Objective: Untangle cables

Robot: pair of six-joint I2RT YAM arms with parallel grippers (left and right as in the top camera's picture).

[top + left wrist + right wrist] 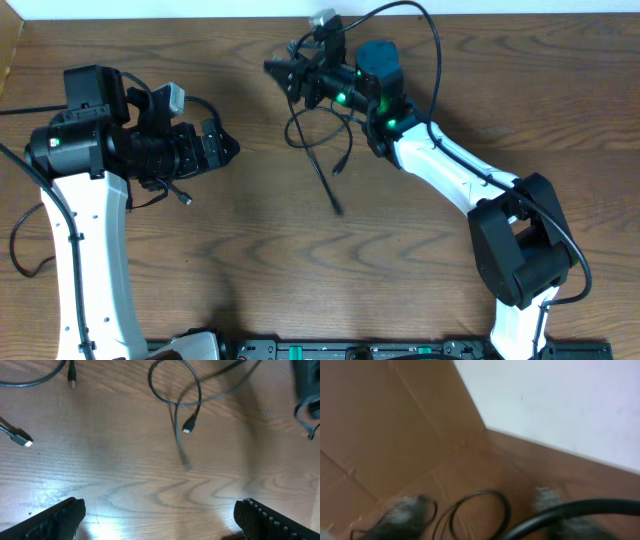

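A tangle of thin black cables (312, 128) hangs and lies just below my right gripper (283, 78) at the back middle of the table. One plug end (340, 166) points toward the front, and a blurred strand (334, 203) trails past it. In the blurred right wrist view the fingers (406, 514) stand apart, with a cable loop (481, 509) showing between them. The left wrist view shows the loop (175, 384), a plug (189, 426) and the blurred strand (182, 454) ahead of my open, empty left gripper (160, 525). Another thin cord's plug (185, 197) lies by the left arm.
Two more plug ends (23, 439) (71, 376) lie at the left of the left wrist view. A thick black arm wire (570, 510) crosses the right wrist view. Cardboard stands at the table's left end, and a white wall beyond its back edge.
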